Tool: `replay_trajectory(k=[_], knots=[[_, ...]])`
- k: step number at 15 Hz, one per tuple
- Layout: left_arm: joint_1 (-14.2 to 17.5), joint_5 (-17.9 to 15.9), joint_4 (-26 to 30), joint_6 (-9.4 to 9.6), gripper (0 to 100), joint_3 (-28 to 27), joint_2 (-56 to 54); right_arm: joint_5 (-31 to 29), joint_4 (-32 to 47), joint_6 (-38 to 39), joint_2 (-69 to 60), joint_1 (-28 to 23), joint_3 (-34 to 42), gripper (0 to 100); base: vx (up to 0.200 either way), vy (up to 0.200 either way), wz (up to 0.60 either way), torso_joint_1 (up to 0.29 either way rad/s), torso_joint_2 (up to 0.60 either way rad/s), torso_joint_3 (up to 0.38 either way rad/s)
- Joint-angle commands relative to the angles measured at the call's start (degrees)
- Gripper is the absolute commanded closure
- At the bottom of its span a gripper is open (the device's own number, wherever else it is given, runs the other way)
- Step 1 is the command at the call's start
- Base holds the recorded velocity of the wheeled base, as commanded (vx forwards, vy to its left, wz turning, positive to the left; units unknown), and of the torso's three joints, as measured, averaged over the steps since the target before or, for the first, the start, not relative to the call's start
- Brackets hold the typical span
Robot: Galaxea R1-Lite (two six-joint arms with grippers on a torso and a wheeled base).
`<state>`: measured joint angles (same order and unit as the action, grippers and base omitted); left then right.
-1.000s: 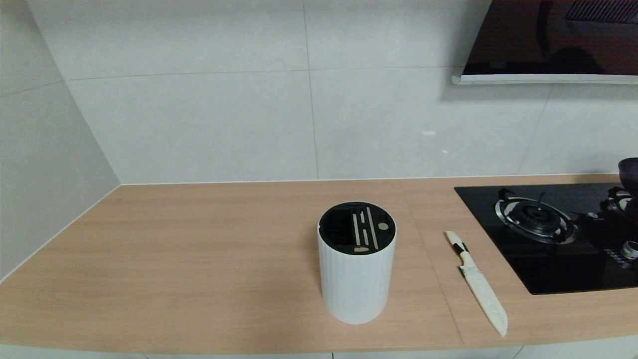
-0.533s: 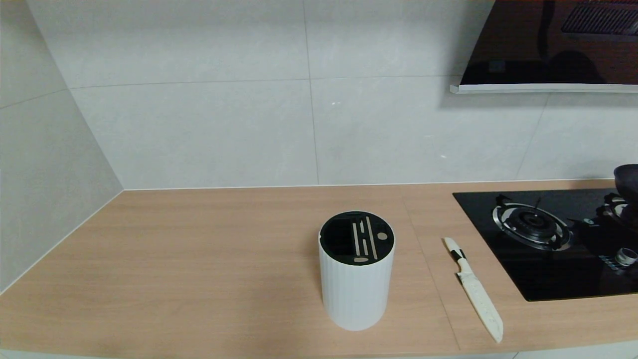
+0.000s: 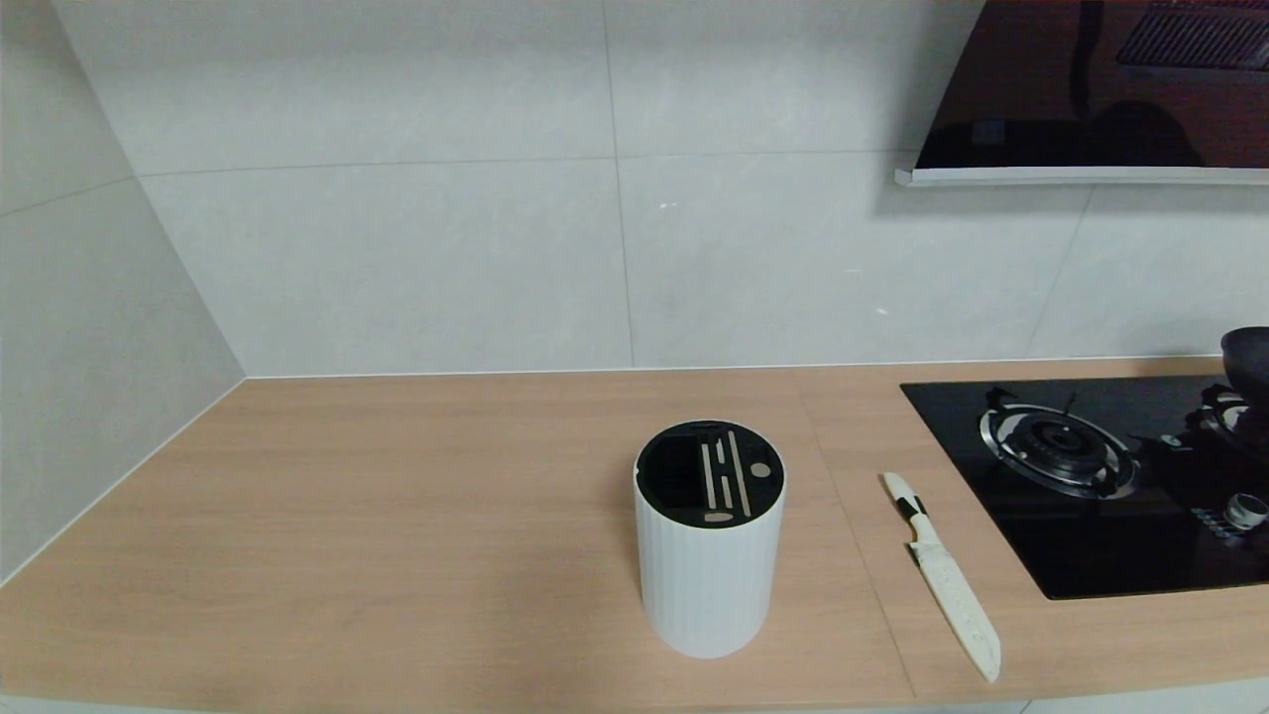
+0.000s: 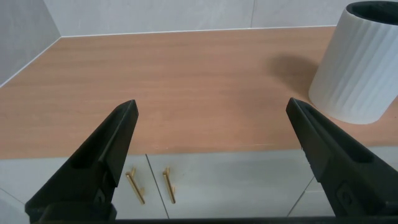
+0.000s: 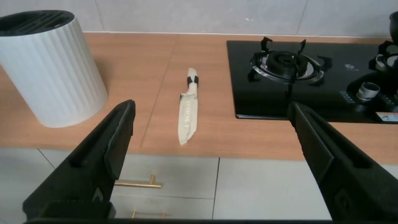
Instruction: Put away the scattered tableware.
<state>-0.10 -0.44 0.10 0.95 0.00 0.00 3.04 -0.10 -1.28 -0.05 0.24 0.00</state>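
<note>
My left hand hangs wide open with nothing in it, off the front edge of the wooden tabletop, near the white ribbed knife holder. My right hand is spread just as wide, also empty, in front of the white knife. The knife lies flat on the tabletop between the holder and the black gas hob, handle toward the wall, touching neither.
</note>
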Motion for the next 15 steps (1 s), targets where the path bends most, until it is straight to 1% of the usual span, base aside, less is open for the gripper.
replay_trajectory(k=[1,3,5,6,9,11,13,14,15], knots=[[0.0,0.0,0.0,0.02,0,0.0,0.1,0.0,0.0,-0.4,0.0,0.0,0.0,0,0.0,0.0,0.0,0.0,0.0,0.0],[0.0,0.0,0.0,0.02,0,0.0,0.1,0.1,-0.3,-0.5,0.4,0.1,-1.2,0,0.0,0.0,0.0,0.0,0.0,0.0],[0.0,0.0,0.0,0.02,0,0.0,0.1,1.0,0.4,1.5,6.0,1.9,-11.0,0,0.0,0.0,0.0,0.0,0.0,0.0],[0.0,-0.1,0.0,0.02,0,0.0,0.1,1.1,0.6,1.5,9.5,2.5,-12.8,0,0.0,0.0,0.0,0.0,0.0,0.0],[0.0,0.0,0.0,0.02,0,0.0,0.1,3.6,0.4,1.3,26.7,3.1,-17.6,0,0.0,0.0,0.0,0.0,0.0,0.0],[0.0,0.0,0.0,-0.07,0,0.0,0.1,3.3,0.1,1.3,38.1,3.1,-19.5,0,0.0,0.0,0.0,0.0,0.0,0.0],[0.0,0.0,0.0,0.02,0,0.0,0.1,3.4,-0.1,1.2,45.5,4.8,-20.8,0,0.0,0.0,0.0,0.0,0.0,0.0],[0.0,0.0,0.0,-0.07,0,0.0,0.1,3.4,-2.3,1.3,52.2,7.1,-22.1,0,0.0,0.0,0.0,0.0,0.0,0.0],[0.0,0.0,0.0,-0.07,0,0.0,0.1,3.4,-4.9,1.3,56.3,7.8,-22.4,0,0.0,0.0,0.0,0.0,0.0,0.0]])
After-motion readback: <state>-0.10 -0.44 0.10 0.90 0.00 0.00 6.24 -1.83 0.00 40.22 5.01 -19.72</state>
